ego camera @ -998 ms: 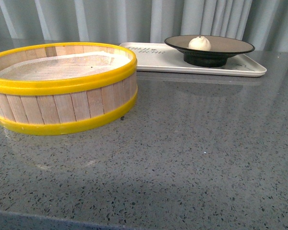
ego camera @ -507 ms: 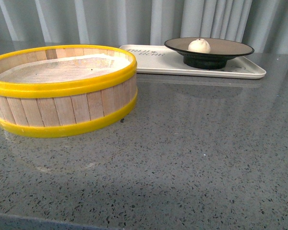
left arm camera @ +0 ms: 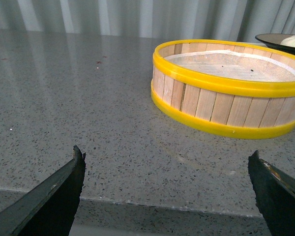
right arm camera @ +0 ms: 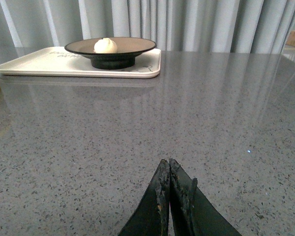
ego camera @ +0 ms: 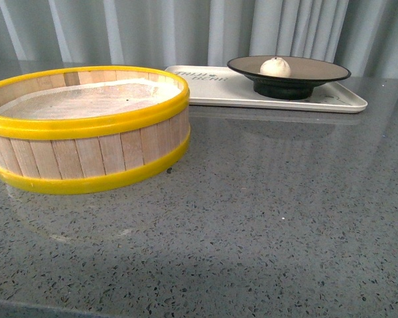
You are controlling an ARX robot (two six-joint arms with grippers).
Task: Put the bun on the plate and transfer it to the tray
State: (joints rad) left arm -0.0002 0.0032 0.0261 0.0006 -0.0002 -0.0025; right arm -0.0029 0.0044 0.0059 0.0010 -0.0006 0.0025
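Note:
The white bun (ego camera: 275,67) sits on the brown-grey plate (ego camera: 318,69) with the black rim. The plate stands on the white tray (ego camera: 219,89) at the back right of the table. The right wrist view shows the same bun (right arm camera: 105,45), plate (right arm camera: 132,45) and tray (right arm camera: 39,61) far ahead. My right gripper (right arm camera: 168,164) is shut and empty, low over the table near its front. My left gripper (left arm camera: 167,160) is open and empty at the table's front edge, short of the steamer basket. Neither arm shows in the front view.
A yellow-rimmed wooden steamer basket (ego camera: 86,129) with white paper lining stands at the left; it also shows in the left wrist view (left arm camera: 228,86). Grey curtains hang behind the speckled grey table (ego camera: 265,212).
The front view has shifted slightly, so the basket, tray and plate sit a little lower in the picture. The bun, plate and tray keep their places relative to each other.

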